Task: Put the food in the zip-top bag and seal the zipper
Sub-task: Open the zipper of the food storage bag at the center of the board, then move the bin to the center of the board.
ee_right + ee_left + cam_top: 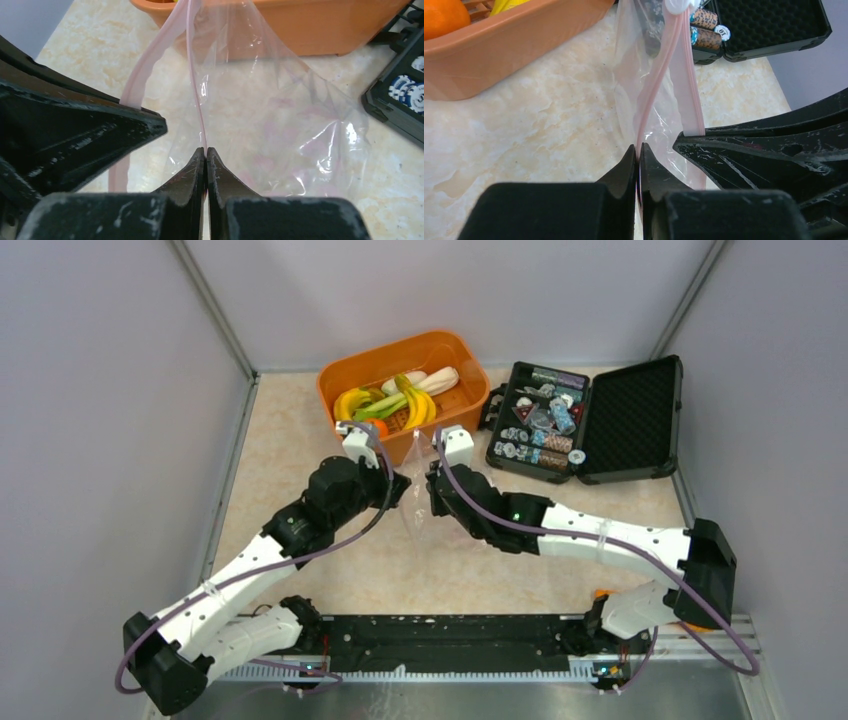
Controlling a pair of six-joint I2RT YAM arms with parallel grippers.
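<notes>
The wrist views are showing the left gripper (pixel 639 150) and right gripper (pixel 206 152) each pinching shut on one lip of the zipper (pixel 657 85), holding the zip-top bag (pixel 280 115) with its mouth parted between them. The overhead view and the left wrist view are showing the food (pixel 408 400) lying beyond in the orange basket (pixel 400 353), beside the black case (pixel 640 415)

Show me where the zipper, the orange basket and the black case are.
zipper (pixel 655 90), left wrist view, middle of the pink strip.
orange basket (pixel 499 55), left wrist view, outer side wall.
black case (pixel 635 420), top external view, foam-lined open lid.
</notes>
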